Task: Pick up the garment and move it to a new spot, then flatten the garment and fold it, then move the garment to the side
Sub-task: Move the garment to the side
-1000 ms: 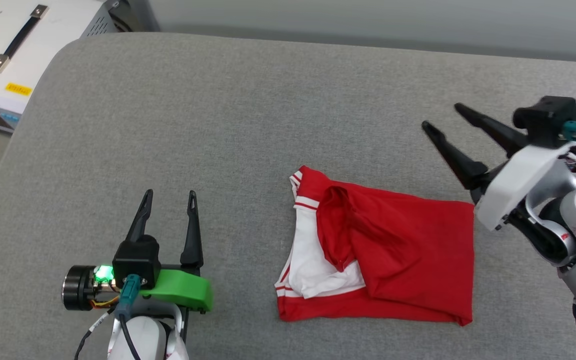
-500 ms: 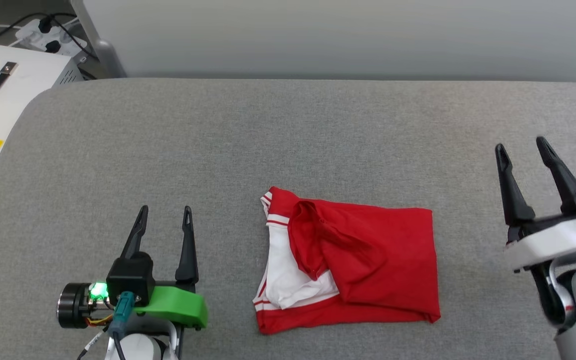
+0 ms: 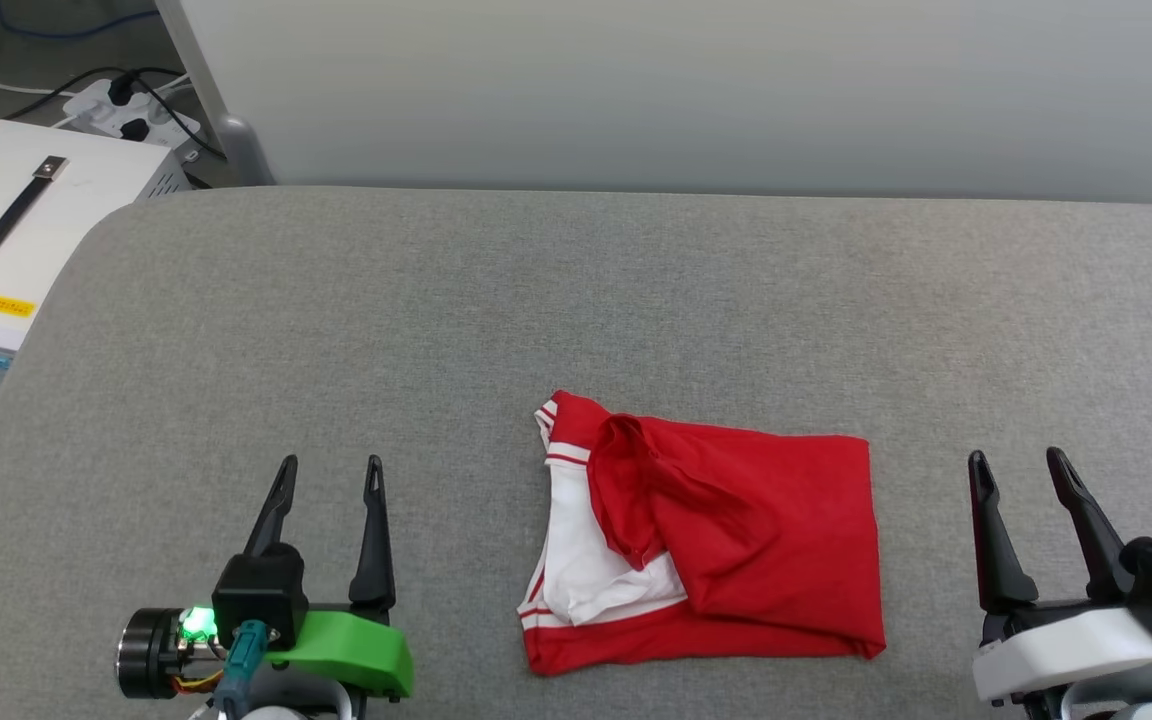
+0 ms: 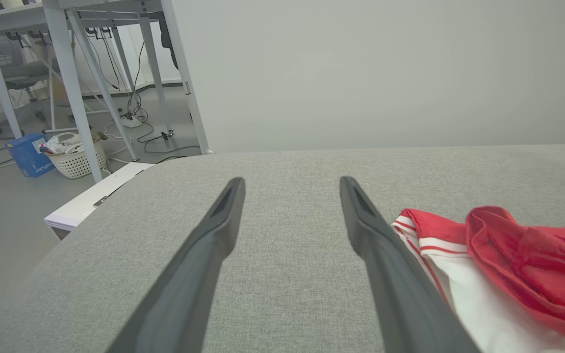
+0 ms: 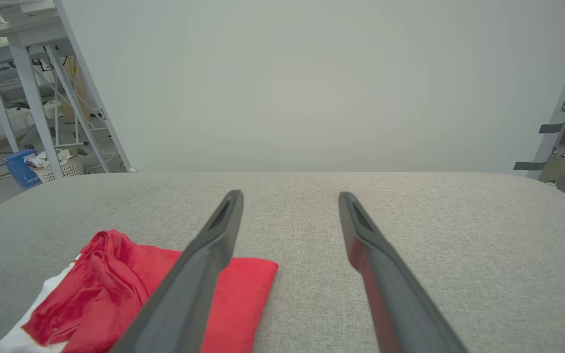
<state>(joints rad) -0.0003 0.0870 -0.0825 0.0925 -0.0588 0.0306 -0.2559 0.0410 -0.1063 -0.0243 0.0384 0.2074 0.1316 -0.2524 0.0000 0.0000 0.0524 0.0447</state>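
Note:
The garment [image 3: 736, 540] lies folded into a rough red rectangle on the grey padded surface [image 3: 576, 300], a white sleeve with red-striped trim showing at its left side. My left gripper [image 3: 328, 465] rests open at the lower left, well clear of the cloth, fingers pointing away from me. My right gripper [image 3: 1016, 460] stands open at the lower right, a short way right of the garment's edge. The garment [image 4: 488, 264] shows to the right of the left gripper [image 4: 290, 184] in the left wrist view. It [image 5: 130, 289] lies left of the right gripper [image 5: 290, 196] in the right wrist view.
A white equipment case [image 3: 26, 230] with a black handle stands off the surface's left end, with a power strip [image 3: 131, 110] and cables behind it. A pale wall [image 3: 696, 90] runs along the far edge. Desk legs [image 4: 81, 83] and a basket [image 4: 74, 157] stand on the floor beyond.
The head camera has tilted up, so the whole scene sits lower in view. My right arm has drawn back from above the garment's right edge to the lower right. The garment lies unchanged.

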